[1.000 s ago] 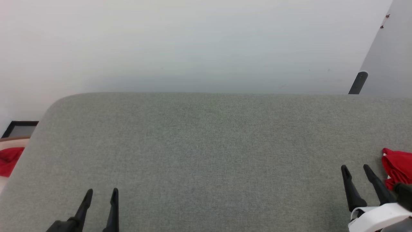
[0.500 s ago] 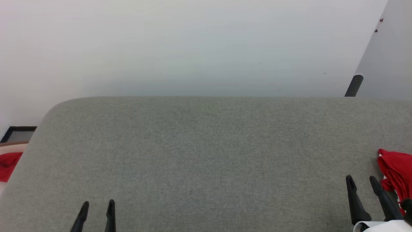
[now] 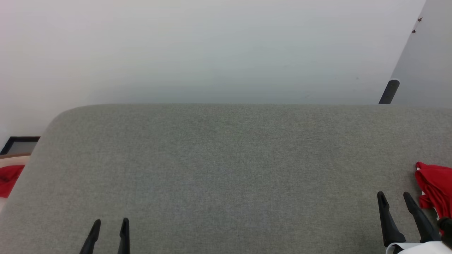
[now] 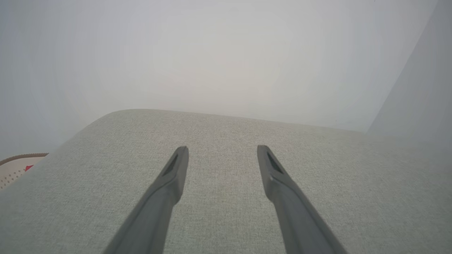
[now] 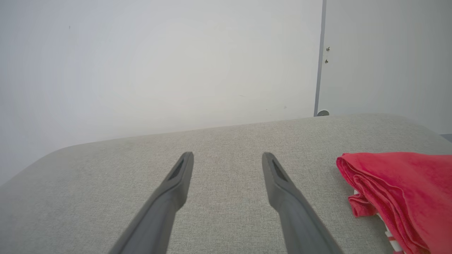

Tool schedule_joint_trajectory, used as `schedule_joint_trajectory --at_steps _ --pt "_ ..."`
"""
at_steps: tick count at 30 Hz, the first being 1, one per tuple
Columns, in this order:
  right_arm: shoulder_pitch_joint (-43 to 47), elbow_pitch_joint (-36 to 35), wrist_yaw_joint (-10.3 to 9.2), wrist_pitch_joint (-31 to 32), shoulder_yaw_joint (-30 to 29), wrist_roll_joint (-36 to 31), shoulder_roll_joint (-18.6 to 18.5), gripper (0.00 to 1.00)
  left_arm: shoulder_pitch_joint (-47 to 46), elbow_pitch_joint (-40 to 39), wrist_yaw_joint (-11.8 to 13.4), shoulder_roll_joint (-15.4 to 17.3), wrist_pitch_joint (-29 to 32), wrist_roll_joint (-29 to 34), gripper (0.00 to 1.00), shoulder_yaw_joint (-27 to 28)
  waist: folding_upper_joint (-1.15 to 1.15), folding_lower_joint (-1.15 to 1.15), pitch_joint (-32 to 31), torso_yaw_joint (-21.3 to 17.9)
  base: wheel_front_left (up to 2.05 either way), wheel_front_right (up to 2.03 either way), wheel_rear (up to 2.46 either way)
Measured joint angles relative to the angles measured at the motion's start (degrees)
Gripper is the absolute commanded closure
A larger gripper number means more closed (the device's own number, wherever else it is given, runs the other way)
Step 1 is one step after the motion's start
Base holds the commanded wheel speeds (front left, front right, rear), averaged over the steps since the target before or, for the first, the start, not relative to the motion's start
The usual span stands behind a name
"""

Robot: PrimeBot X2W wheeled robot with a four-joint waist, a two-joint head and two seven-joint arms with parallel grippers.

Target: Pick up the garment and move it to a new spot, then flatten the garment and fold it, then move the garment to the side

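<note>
**A:** Our left gripper (image 3: 109,221) and right gripper (image 3: 392,194) hang low over the grey padded surface (image 3: 226,162). Each has its two dark fingers spread apart with nothing between them.

**B:** And the garment (image 5: 406,190)?

**A:** It lies at the right end of the surface, just beside our right gripper but not touching it. From the right wrist we see stacked red layers, a rounded fold edge facing the fingers and a sliver of white trim at the bottom. The number and lettering are hidden from us.

**B:** Which step do we judge is in hand?

**A:** The last one, we think. The garment looks folded and sits off to the side. We cannot tell how neat its far half is, since it runs out of the picture.

**B:** There is red on the left, too.

**A:** That is a small red cloth (image 3: 9,174) beyond the surface's left edge, on something pale with a brown rim. We take it as no part of our job.

**B:** What does the next move call for?

**A:** Little, in our judgement: we draw both arms clear without brushing the stack. If it must go further aside, the right gripper has to turn toward the fold edge and close on all layers together, or the top one may peel off.
</note>
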Motion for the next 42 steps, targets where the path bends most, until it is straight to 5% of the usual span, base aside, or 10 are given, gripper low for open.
schedule_joint_trajectory --at_steps 31,32,42 --pt "0.0 -0.3 0.00 -0.4 0.3 -0.4 0.4 0.00 -0.4 0.6 0.8 1.0 0.1 -0.9 0.00 -0.4 0.00 0.00 -0.2 -0.5 0.00 0.00 0.00" --pt "0.0 -0.2 0.00 -0.4 0.3 -0.4 0.4 1.00 -0.4 0.8 0.8 0.9 0.1 -1.1 1.00 -0.4 0.00 0.00 -0.3 -0.5 0.00 0.00 0.00" --pt "0.9 3.5 0.00 0.7 0.5 4.2 1.6 1.00 0.0 4.4 0.8 -0.8 1.7 -5.8 1.00 -0.7 0.00 0.00 -0.1 -0.6 0.00 0.00 0.00"
